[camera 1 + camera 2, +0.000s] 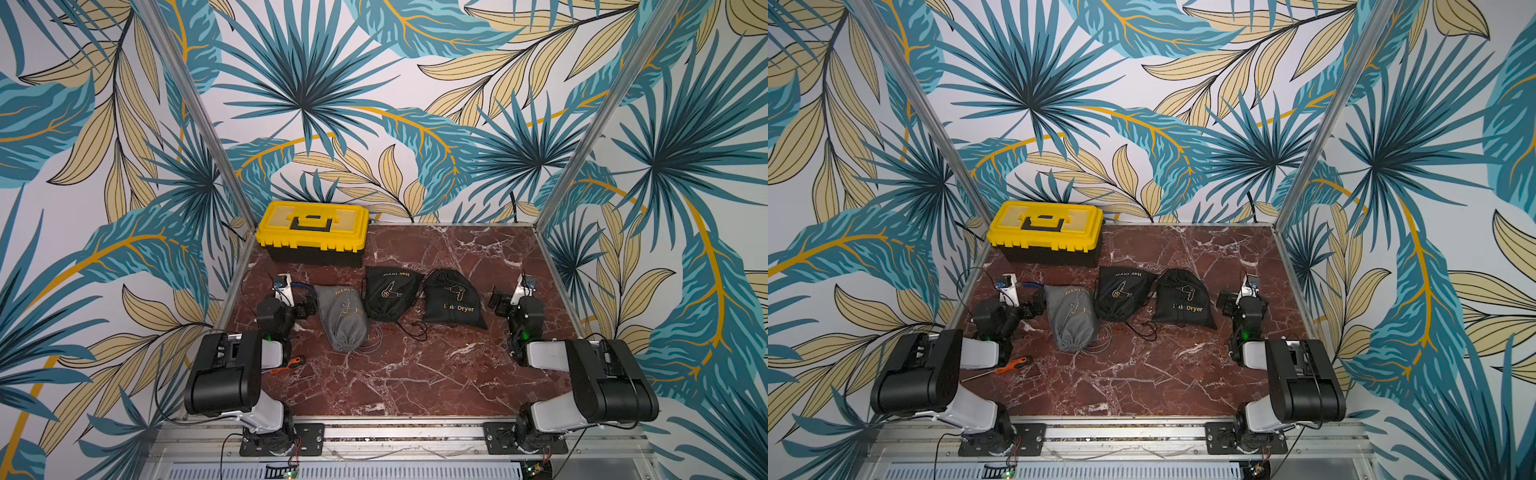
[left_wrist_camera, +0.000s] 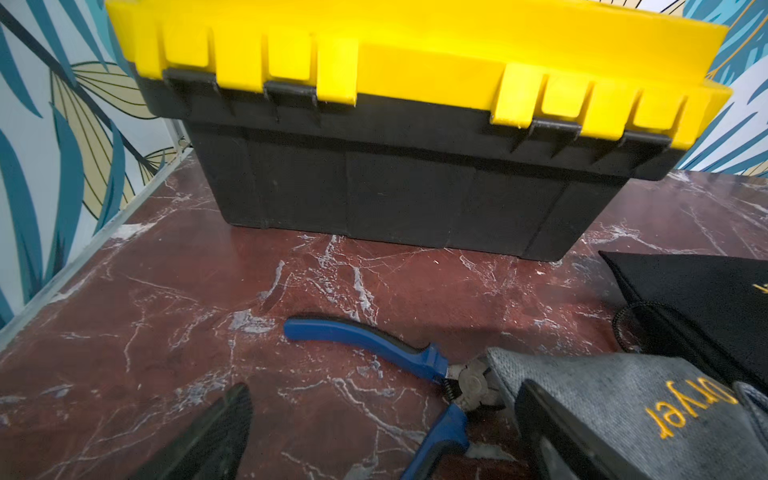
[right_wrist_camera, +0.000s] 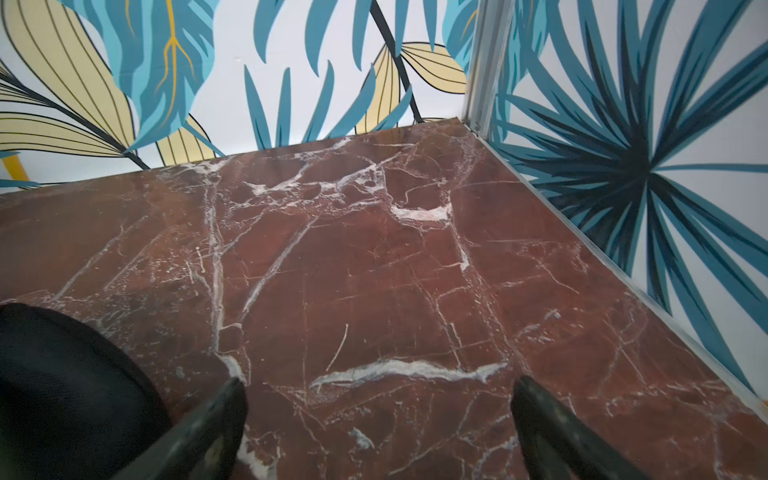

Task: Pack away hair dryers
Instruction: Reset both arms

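before the yellow toolbox [image 1: 312, 232] lie 3 hair dryer pouches [image 1: 390, 297]. only the left wrist view shows blue pliers [image 2: 365, 343] touching the grey pouch [image 2: 615, 386]. left end effector [image 2: 380, 395] and right end effector [image 3: 380, 386] gape empty.

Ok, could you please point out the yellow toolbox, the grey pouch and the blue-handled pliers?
yellow toolbox [image 1: 311, 239]: in a top view, front of its yellow lid.
grey pouch [image 1: 343, 318]: in a top view, middle of its fabric.
blue-handled pliers [image 2: 357, 338]: left wrist view, on one blue handle.

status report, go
Left gripper, right gripper: jaws open, empty. Three hair dryer bags on table, untouched. Closed toolbox behind; pliers beside grey bag.
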{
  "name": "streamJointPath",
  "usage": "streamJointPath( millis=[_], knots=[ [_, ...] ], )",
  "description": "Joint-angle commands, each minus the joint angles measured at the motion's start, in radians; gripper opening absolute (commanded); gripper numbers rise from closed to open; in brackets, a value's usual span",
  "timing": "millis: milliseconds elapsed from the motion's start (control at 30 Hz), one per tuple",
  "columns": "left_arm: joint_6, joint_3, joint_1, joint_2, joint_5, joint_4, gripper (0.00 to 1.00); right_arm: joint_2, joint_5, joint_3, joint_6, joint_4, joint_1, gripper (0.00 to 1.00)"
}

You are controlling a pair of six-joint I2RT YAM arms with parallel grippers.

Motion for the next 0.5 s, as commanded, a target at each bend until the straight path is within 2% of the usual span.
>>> streamJointPath(
  millis=[0,467],
  knots=[
    [0.026,0.051,-0.024,-0.008,-0.038,-0.020,1.00,-0.001,-0.023,-0.001,-0.019,0.031,-0.003,0.99],
    [0.047,0.065,-0.048,-0.008,-0.069,-0.052,0.99,-0.001,-0.015,-0.004,-0.017,0.037,-0.003,1.00]
  ],
)
